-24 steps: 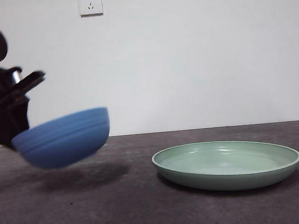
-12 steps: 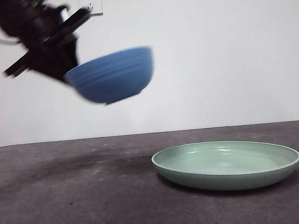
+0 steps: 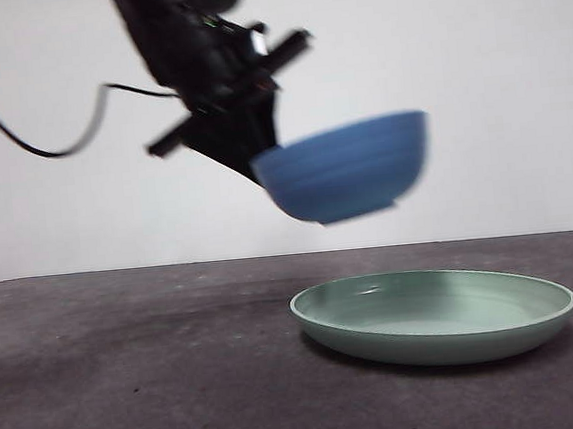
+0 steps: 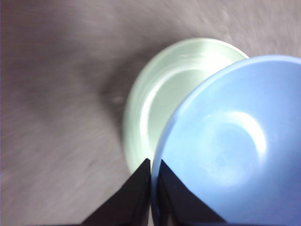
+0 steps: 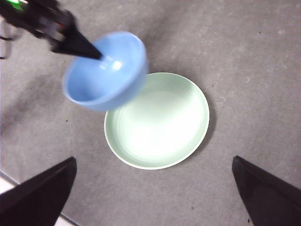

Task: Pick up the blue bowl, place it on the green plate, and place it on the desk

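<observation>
My left gripper [image 3: 260, 167] [image 4: 151, 165] is shut on the rim of the blue bowl [image 3: 348, 169] [image 4: 230, 146] [image 5: 101, 70] and carries it tilted in the air. The bowl hangs above the left edge of the green plate [image 3: 436, 314] [image 4: 160, 89] [image 5: 162, 122], well clear of it. The plate lies flat on the desk [image 3: 130, 379]. High above the plate, my right gripper [image 5: 155, 188] stands open, with nothing between its two jaws.
A black cable [image 3: 49, 135] trails from the left arm. A white wall [image 3: 495, 76] stands behind the desk's far edge.
The left gripper has lifted the blue bowl off the desk and swung it up and to the right, from the far left to above the plate's left edge.
</observation>
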